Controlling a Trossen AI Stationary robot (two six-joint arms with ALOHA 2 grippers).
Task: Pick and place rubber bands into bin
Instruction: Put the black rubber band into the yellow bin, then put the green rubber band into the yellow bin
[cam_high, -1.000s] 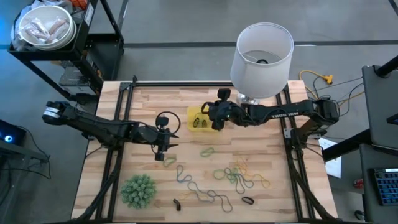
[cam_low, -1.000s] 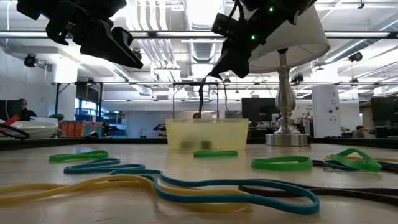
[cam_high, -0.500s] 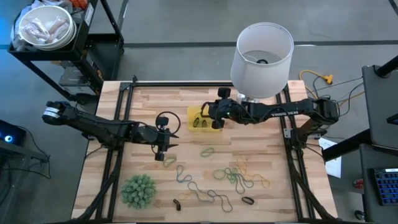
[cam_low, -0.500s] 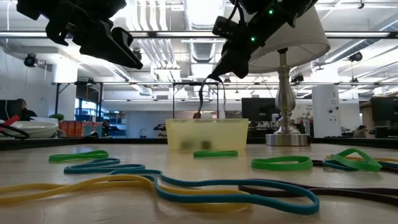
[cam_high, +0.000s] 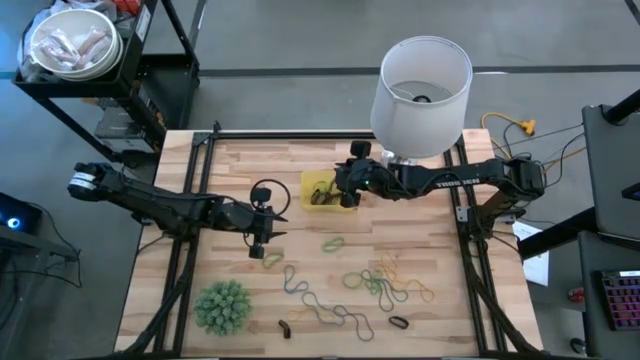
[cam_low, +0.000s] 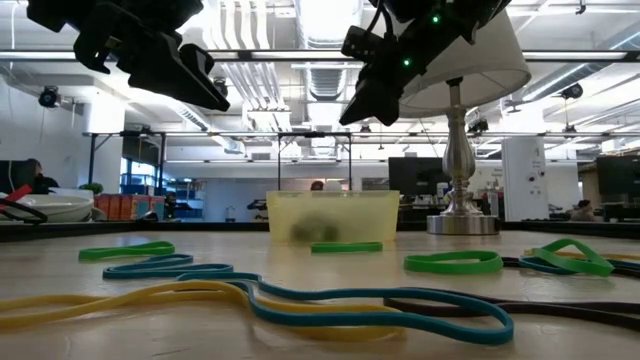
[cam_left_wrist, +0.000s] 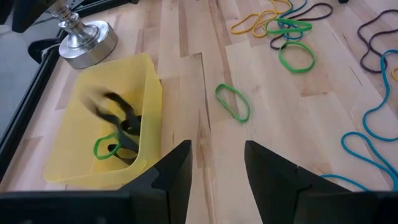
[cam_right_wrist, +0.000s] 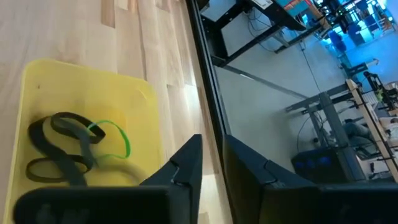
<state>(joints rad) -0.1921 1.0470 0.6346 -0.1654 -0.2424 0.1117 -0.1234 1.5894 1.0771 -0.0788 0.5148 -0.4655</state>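
Hovering over the bin (cam_high: 320, 190), the right gripper (cam_high: 345, 195) hangs at the tray's right edge with its fingers (cam_right_wrist: 186, 163) slightly spread and nothing between them. Inside the small yellow tray lie dark rubber bands (cam_right_wrist: 59, 146) and a green one (cam_right_wrist: 115, 138), the dark loops touching the green — a just-released dark band is still dropping onto them. From the low view the bin (cam_low: 332, 216) stands mid-tabletop, translucent, with dim shapes inside, and a lamp base (cam_low: 462, 222) just to its right under a white lampshade (cam_high: 421, 82).

The left gripper (cam_high: 262, 238) waits above the tabletop (cam_high: 480, 300) left of centre, well apart from the bin, its fingers (cam_left_wrist: 177, 165) spread and empty.

Most of the rubber bands are loose on the wood: a green loop (cam_high: 334, 243) below the bin, a tangle of yellow, green and teal loops (cam_high: 390, 283) toward the right, a long wavy strand (cam_high: 330, 315) nearer the front edge, and a small black band (cam_high: 399, 323) at the front right. A spiky green plant (cam_high: 222, 306) sits at the front left corner.
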